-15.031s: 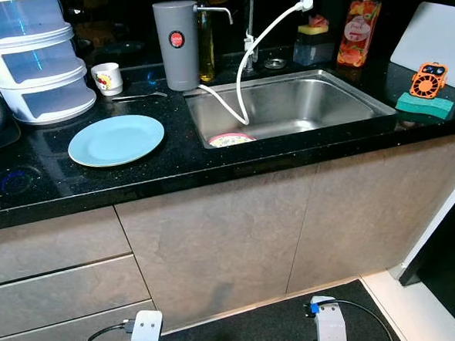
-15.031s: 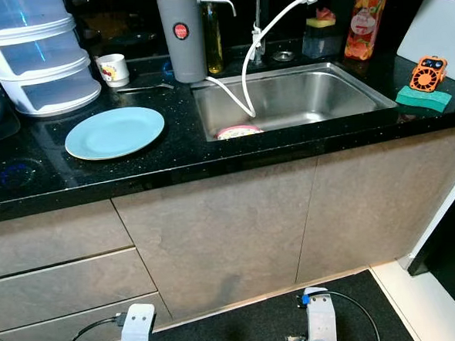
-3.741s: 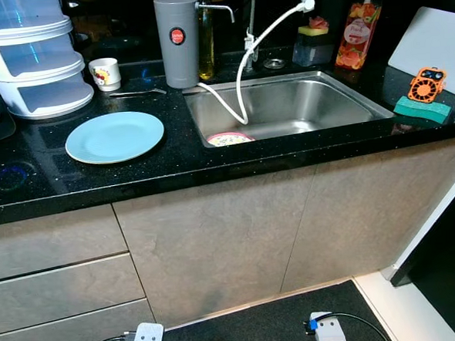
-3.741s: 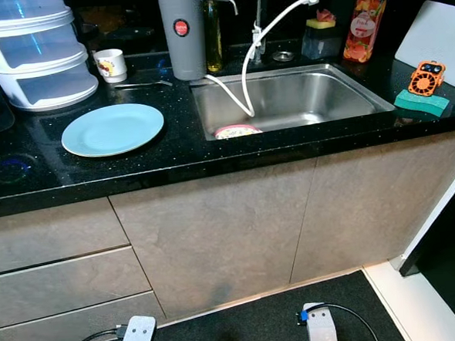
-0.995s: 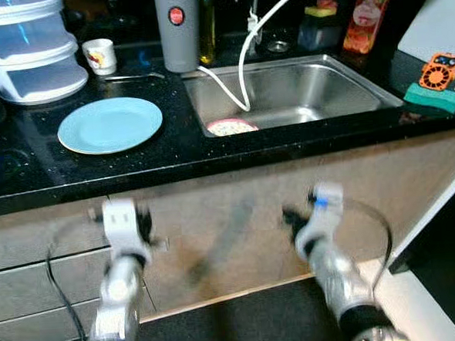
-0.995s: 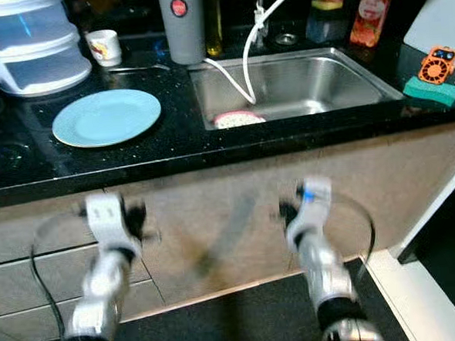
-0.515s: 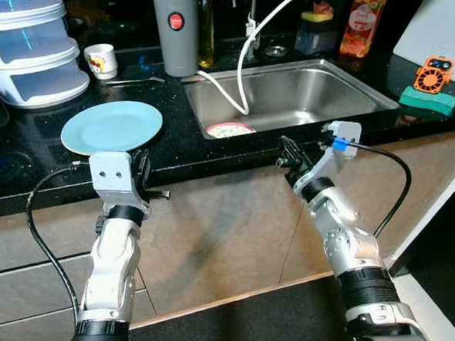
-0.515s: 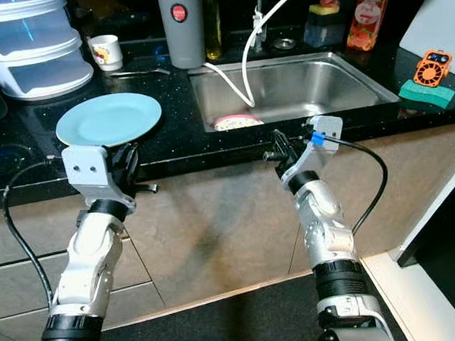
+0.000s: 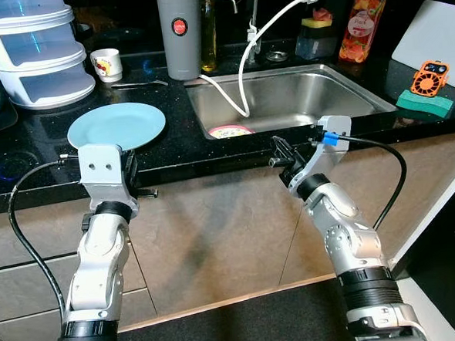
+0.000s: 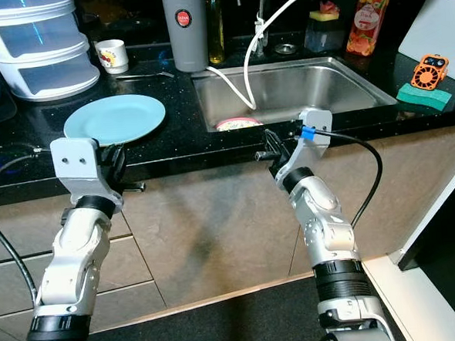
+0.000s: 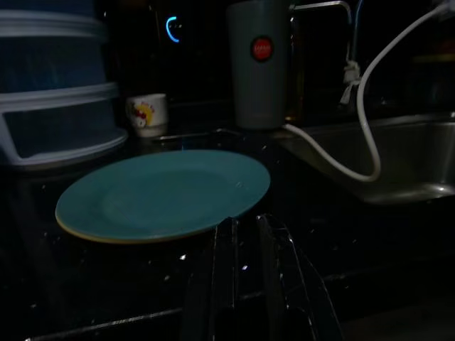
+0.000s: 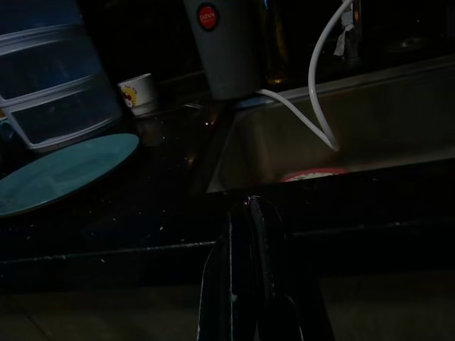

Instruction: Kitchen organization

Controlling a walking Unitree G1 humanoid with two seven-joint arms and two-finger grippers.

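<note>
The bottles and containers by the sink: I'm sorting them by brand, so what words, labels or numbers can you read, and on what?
"JAPAN": small white letters in the red round badge on the grey canister.
Orange bottle: it has a label with print, too blurred to read.
Small mug: a coloured picture, no readable words.
Orange gadget on the right counter: no text readable.

R gripper (image 12: pixel 250 213) (fingers together) faces dark counter (image 12: pixel 142 241), sink (image 12: pixel 341 121).
</note>
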